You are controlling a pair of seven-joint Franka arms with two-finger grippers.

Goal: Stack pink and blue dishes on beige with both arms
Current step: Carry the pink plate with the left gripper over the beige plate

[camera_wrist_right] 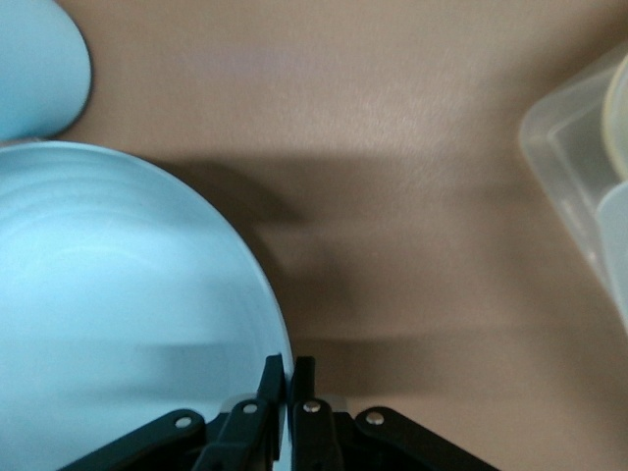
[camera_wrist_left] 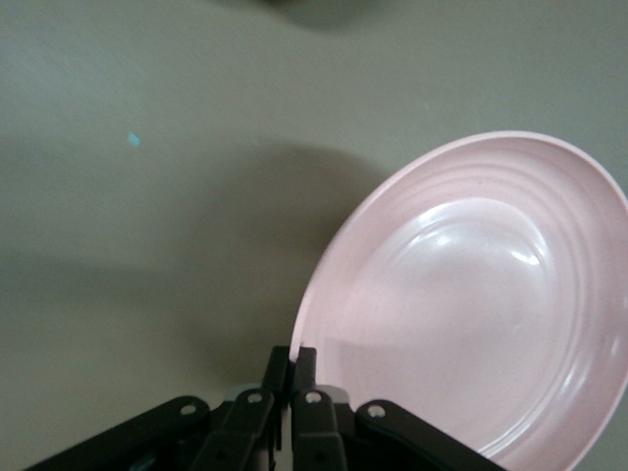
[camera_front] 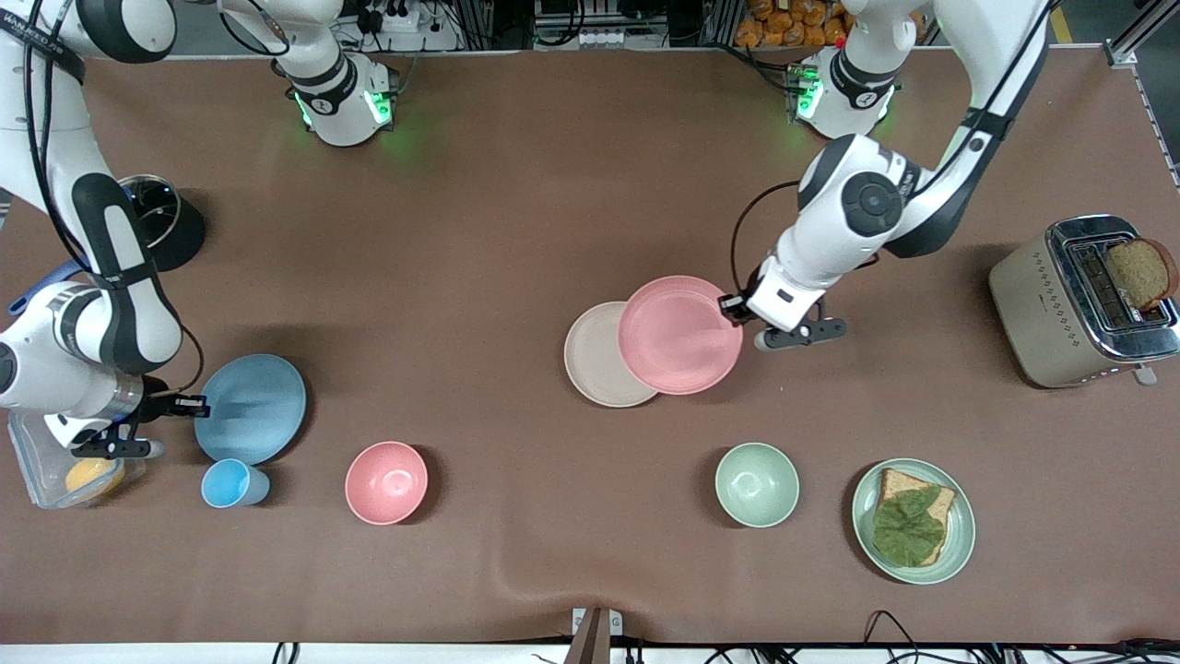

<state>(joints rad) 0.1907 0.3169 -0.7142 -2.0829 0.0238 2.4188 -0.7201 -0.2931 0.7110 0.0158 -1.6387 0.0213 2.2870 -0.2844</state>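
The pale pink plate [camera_front: 679, 334] hangs tilted over the beige plate [camera_front: 597, 355] at mid table, covering part of it. My left gripper [camera_front: 735, 308] is shut on the pink plate's rim [camera_wrist_left: 296, 339] at the edge toward the left arm's end. The light blue plate [camera_front: 251, 408] lies toward the right arm's end of the table. My right gripper [camera_front: 191, 404] is closing on its rim [camera_wrist_right: 285, 365], one finger on each face.
A small blue cup [camera_front: 230, 483] and a deep pink bowl [camera_front: 386, 482] stand nearer the front camera than the blue plate. A clear container [camera_front: 55, 461] sits under my right wrist. A green bowl [camera_front: 757, 484], a green plate with toast [camera_front: 913, 520] and a toaster [camera_front: 1083, 300] occupy the left arm's end.
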